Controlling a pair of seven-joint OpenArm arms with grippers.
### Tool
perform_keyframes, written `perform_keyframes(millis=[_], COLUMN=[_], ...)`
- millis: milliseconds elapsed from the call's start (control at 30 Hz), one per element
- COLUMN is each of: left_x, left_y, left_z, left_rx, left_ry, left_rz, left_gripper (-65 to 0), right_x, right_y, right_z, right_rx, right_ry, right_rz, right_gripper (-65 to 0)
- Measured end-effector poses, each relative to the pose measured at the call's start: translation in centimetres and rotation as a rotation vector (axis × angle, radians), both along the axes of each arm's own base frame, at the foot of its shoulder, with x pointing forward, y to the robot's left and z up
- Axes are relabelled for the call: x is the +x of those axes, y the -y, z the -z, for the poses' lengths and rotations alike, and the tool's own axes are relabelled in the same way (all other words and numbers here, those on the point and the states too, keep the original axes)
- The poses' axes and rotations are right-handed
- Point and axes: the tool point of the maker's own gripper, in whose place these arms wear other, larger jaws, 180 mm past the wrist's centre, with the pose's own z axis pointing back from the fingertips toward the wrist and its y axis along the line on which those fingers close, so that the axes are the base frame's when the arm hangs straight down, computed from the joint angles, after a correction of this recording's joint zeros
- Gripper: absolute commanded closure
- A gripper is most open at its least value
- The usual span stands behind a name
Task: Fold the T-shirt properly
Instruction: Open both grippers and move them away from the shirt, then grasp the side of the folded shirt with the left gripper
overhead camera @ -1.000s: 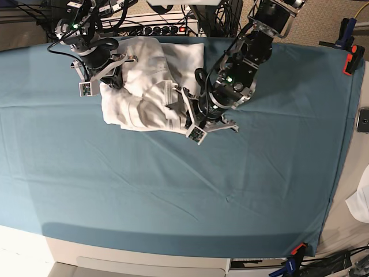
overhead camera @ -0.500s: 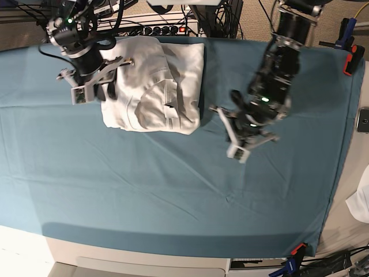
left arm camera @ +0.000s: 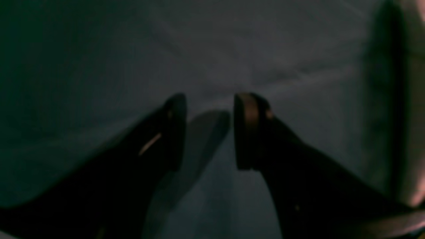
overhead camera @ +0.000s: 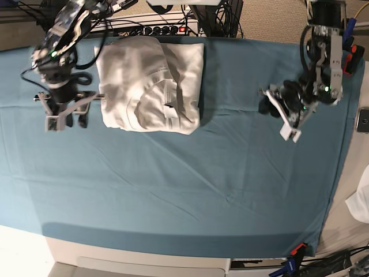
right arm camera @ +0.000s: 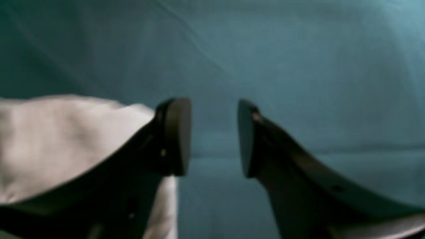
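The white T-shirt (overhead camera: 153,86) lies folded in a rough rectangle on the teal table cloth (overhead camera: 173,190) at the back, left of centre. My right gripper (overhead camera: 75,119) hovers just left of the shirt's lower left corner, apart from it. In the right wrist view that gripper (right arm camera: 214,137) stands open with only teal cloth in the gap, and the T-shirt (right arm camera: 49,139) shows behind the left finger. My left gripper (overhead camera: 268,107) is far to the right over bare cloth. In the dark left wrist view it (left arm camera: 209,132) is open and holds nothing.
Cables and a power strip (overhead camera: 167,27) run along the back edge. Orange clamps (overhead camera: 350,57) pin the cloth at the far right. A phone (overhead camera: 363,120) and a small white cloth scrap (overhead camera: 360,202) lie beyond the right edge.
Both grippers have opened and let go of the T-shirt. The left arm swung far right, the right arm drew back left. The shirt settled flat.
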Motion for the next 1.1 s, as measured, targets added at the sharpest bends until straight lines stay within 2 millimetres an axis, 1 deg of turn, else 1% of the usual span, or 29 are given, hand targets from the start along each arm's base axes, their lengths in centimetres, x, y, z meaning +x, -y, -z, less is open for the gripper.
perform_keyframes(millis=[67,133,200,233,267,333,400,467,500,633,867,933,1100], left_x=[-1.5,-2.9,-3.8,-4.1,-4.2,-4.7,-5.3,-5.8,-6.0,-7.0,-9.8,-10.2,-10.5], left_y=[1.0,2.1,3.3,3.8,4.4,5.6,6.4,6.9,7.2,9.3,14.2,14.9,15.2], left_z=[0.3,0.5,0.6,0.6,0.6,0.5,0.5,0.5,0.6,0.6,0.5,0.5,0.5], left_rx=[-0.063,-0.121,-0.174,-0.192,-0.213,-0.259,-0.296,-0.316,-0.321,-0.347,-0.401,-0.408,-0.412], left_ry=[-0.016,-0.029,-0.046,-0.046,-0.046,-0.052,-0.064,-0.074,-0.078,-0.096,-0.145,-0.153,-0.163], left_rz=[0.01,0.028,0.031,0.036,0.037,0.038,0.033,0.036,0.044,0.103,0.241,0.258,0.266], left_gripper=[-25.0,-25.2,-28.8,-30.6,-31.9,-32.4,-32.4,-32.4,-32.4,-32.4,-32.4,-32.4,-32.4], right_x=[1.0,1.7,1.8,1.9,2.2,2.8,3.2,3.2,3.1,3.1,3.1,3.1,3.1], right_y=[0.8,0.9,0.8,0.6,0.5,0.0,-0.8,-1.9,-2.1,-2.4,-2.9,-2.9,-2.9], right_z=[1.8,3.6,5.4,5.9,6.1,6.1,6.1,6.2,6.2,6.4,6.5,6.5,6.5], right_rx=[0.068,0.156,0.242,0.279,0.31,0.369,0.427,0.472,0.483,0.496,0.49,0.49,0.49], right_ry=[-0.05,-0.104,-0.181,-0.205,-0.212,-0.215,-0.211,-0.213,-0.216,-0.226,-0.24,-0.24,-0.24], right_rz=[0.008,0.0,-0.008,-0.022,-0.043,-0.09,-0.131,-0.183,-0.195,-0.206,-0.228,-0.228,-0.228], right_gripper=[-28.8,-29.2,-29.2,-29.2,-29.2,-29.2,-29.2,-29.2,-29.2,-29.2,-29.2,-29.2,-29.2])
